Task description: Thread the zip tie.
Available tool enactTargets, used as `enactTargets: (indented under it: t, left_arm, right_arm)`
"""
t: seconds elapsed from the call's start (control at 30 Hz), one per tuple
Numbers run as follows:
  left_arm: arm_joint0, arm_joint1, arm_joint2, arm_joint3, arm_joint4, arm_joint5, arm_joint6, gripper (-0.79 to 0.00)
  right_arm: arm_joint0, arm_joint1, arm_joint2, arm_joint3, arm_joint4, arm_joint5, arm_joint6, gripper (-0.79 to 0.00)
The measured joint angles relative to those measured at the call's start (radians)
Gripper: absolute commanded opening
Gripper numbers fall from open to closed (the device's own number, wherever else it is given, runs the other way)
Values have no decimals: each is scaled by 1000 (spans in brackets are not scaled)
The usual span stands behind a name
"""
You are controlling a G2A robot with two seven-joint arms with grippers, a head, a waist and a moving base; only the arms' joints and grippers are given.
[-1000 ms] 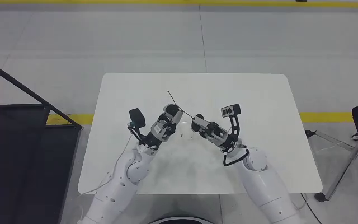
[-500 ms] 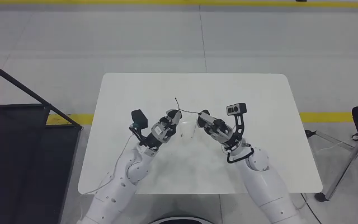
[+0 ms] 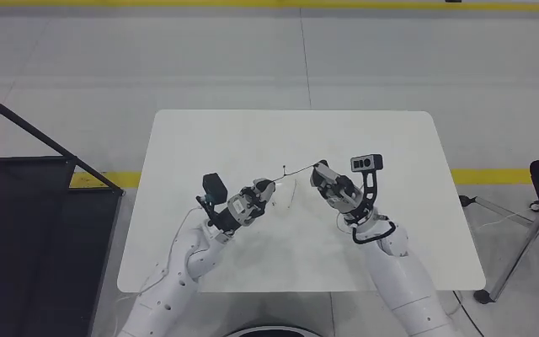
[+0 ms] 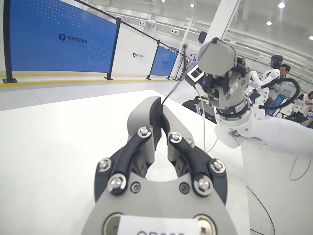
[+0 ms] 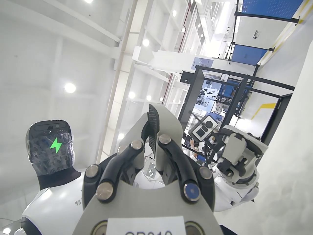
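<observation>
top view: the left claw [image 3: 268,184] is pinched on a thin black plastic zip tie [image 3: 299,171], over the flat white table [image 3: 210,143]. the strand runs from its tips across to the tips of the right claw [image 3: 317,169], just beside.

left wrist view: the left claw [image 4: 160,103] clamps the zip tie [image 4: 174,86], which rises, blurred, toward the right claw [image 4: 216,50] beyond.

right wrist view: the right claw [image 5: 152,117] has its pads pressed together. whether the zip tie sits between them, i cannot tell.
</observation>
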Motion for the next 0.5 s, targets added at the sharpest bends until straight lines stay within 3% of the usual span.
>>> enactTargets:
  t: [0.47,0.5]
  left_arm:
    - [17,13,-9,-2,40,-30,-14,-785]
    - [18,14,-8,-3,39,-32,-12,-711]
  right_arm:
    - [-8,-5,27,12,68,0,56,-785]
    - [-7,-5,27,14,63,5,58,-785]
